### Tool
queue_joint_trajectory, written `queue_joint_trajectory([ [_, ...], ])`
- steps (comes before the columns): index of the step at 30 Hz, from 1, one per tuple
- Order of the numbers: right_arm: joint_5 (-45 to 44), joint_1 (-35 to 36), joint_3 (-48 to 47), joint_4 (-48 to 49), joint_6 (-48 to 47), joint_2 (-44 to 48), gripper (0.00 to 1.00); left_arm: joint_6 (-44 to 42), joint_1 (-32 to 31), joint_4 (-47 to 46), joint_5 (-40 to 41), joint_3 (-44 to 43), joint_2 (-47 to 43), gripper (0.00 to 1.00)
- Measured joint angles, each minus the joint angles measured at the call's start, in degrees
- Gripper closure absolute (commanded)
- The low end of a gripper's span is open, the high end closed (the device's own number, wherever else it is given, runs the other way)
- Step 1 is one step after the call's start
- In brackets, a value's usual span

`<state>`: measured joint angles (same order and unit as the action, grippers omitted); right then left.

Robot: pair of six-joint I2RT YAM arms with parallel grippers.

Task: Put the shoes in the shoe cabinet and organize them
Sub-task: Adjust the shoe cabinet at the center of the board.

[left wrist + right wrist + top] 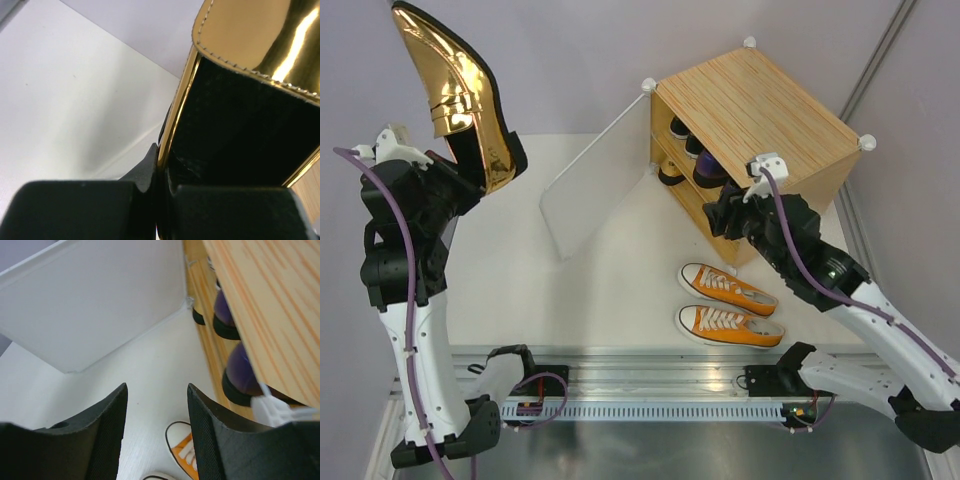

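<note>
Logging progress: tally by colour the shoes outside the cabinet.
gold pump, held up by the left gripper: 1
orange sneakers, on the table: 2
Total: 3

The white tabletop is carrying the shoe cabinet, which is sitting on its far right part with the open front facing left. The cabinet's white panel door is standing swung open over the middle of the surface. In front of the cabinet, two shoes are lying side by side on their white soles, toes pointing left. The farther orange sneaker is lying near the cabinet's corner, and the nearer orange sneaker is lying just beside it, close to the tabletop's near edge.
</note>
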<state>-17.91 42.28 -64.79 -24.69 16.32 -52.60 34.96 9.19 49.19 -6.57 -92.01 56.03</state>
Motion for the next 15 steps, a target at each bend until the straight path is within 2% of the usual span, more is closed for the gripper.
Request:
queue_joint_trajectory([
  [8, 9.55, 1.40, -2.93, 12.55, 1.01, -16.72, 0.44, -2.78, -0.13, 1.92, -6.36, 2.80, -3.82, 0.98],
  [15, 13.49, 2.62, -17.62, 22.32, 2.45, -37.97, 0.44, -4.28, -1.64, 1.66, -7.15, 5.49, -8.04, 0.98],
])
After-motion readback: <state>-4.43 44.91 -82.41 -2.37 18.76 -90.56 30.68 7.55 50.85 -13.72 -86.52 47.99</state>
